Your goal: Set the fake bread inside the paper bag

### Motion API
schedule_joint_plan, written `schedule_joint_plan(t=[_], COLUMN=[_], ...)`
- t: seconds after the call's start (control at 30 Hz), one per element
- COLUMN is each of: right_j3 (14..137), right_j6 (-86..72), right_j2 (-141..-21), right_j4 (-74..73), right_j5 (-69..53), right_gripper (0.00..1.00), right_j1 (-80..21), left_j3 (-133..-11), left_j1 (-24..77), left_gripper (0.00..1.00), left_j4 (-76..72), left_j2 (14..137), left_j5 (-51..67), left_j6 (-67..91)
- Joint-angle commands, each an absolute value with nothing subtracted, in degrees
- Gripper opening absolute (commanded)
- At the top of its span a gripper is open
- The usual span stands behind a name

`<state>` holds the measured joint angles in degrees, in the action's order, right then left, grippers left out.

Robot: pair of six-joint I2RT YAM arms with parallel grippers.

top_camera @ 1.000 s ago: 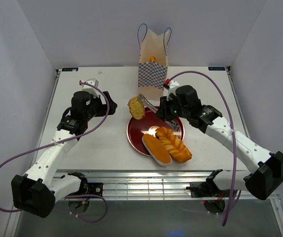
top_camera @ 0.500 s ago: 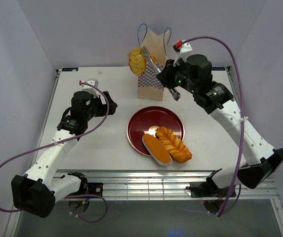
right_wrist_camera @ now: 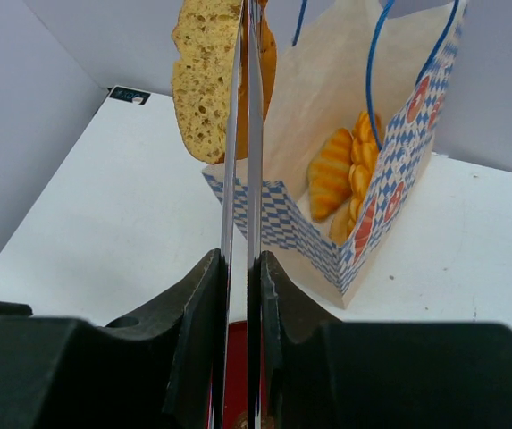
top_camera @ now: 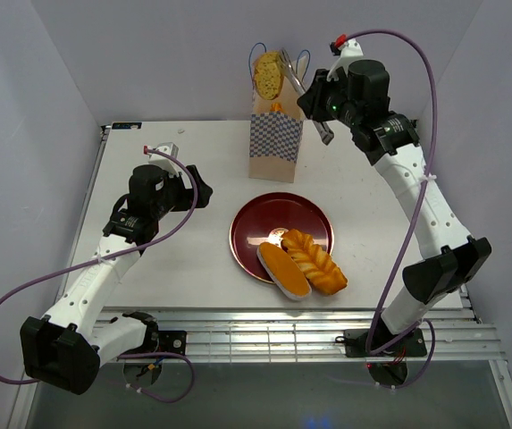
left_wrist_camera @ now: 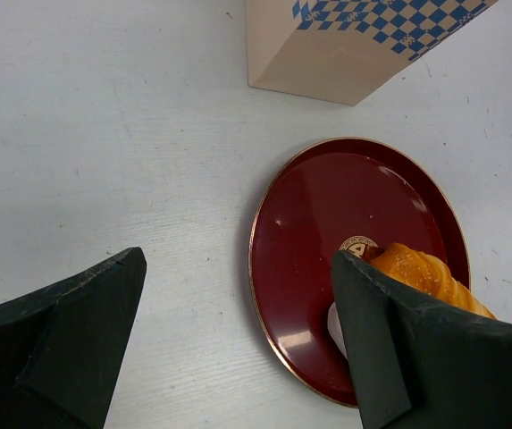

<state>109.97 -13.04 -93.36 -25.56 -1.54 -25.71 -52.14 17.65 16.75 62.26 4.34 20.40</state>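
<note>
Tan paper bag (right_wrist_camera: pixel 390 170) is loaded with rolls (right_wrist_camera: pixel 331 183); slice (right_wrist_camera: pixel 204 80) is held above in tongs (right_wrist_camera: pixel 242 161) clamped by right gripper (right_wrist_camera: pixel 238 264); left gripper (left_wrist_camera: pixel 238 259) gapes.

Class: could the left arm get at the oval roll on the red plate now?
Probably yes: the left end effector is open and empty, the oval roll lies uncovered at the edge of the plate, the right arm up at the paper bag.

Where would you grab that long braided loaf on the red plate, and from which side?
Probably from straight above, pinching across its narrow width near the end overhanging the plate. The braided loaf lies flat, and an oval roll crowds one long side.
</note>
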Motion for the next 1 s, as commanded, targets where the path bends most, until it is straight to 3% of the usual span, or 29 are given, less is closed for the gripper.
schedule_joint_plan(t=[0.0,0.23,0.3,0.47,0.9,0.97], right_j3=[113.7,114.7,115.0,115.9,116.5,114.7], right_j6=[-11.8,-10.0,-10.0,-9.8,-10.6,-11.1], right_j2=[-95.0,-99.7,-100.4,-101.8,-98.0,-95.8], right_j4=[-22.9,-22.8,-22.8,-22.9,-22.2,-21.6], right_j5=[-3.1,-1.6,-1.0,-1.4,-7.6,-9.1], right_gripper=[0.25,0.29,0.41,0.52,0.54,0.54], right_j1=[-24.3,-23.3,-23.2,-22.9,-22.9,-22.8], left_j3=[-54.0,-53.9,-54.0,-54.0,-54.0,-54.1], left_j1=[17.7,17.7,17.7,17.7,17.7,17.7], left_gripper=[0.95,0.95,0.95,0.95,0.98,0.90], left_j4=[16.4,16.4,16.4,16.4,16.5,16.4], left_j2=[61.6,62.1,62.2,62.6,62.2,62.1], left_j5=[5.6,6.4,6.8,7.4,7.0,7.6], left_j6=[20.5,20.7,20.8,20.9,20.7,20.5])
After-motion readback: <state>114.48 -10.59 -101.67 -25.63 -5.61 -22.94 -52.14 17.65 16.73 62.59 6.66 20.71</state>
